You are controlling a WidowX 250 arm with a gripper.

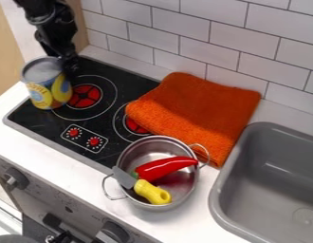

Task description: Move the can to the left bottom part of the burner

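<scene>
At the upper left we see the black gripper (pixel 68 65), pointing down right beside the can (pixel 47 84); we cannot tell how far open it is or whether it has hold of the can. The can, blue and yellow with its round end facing up, appears over the left edge of the left burner (pixel 84 96) on the black stove (pixel 39 119). We see a folded orange towel (pixel 190 109) partly covering the right burner (pixel 135 126). In front of the towel, a steel pot (pixel 128 154) holds a red pepper (pixel 165 167) and a knife (pixel 151 191), its yellow handle inside and its grey blade across the rim. To our right is a grey sink (pixel 230 190); behind, a white tiled wall (pixel 238 35).
</scene>
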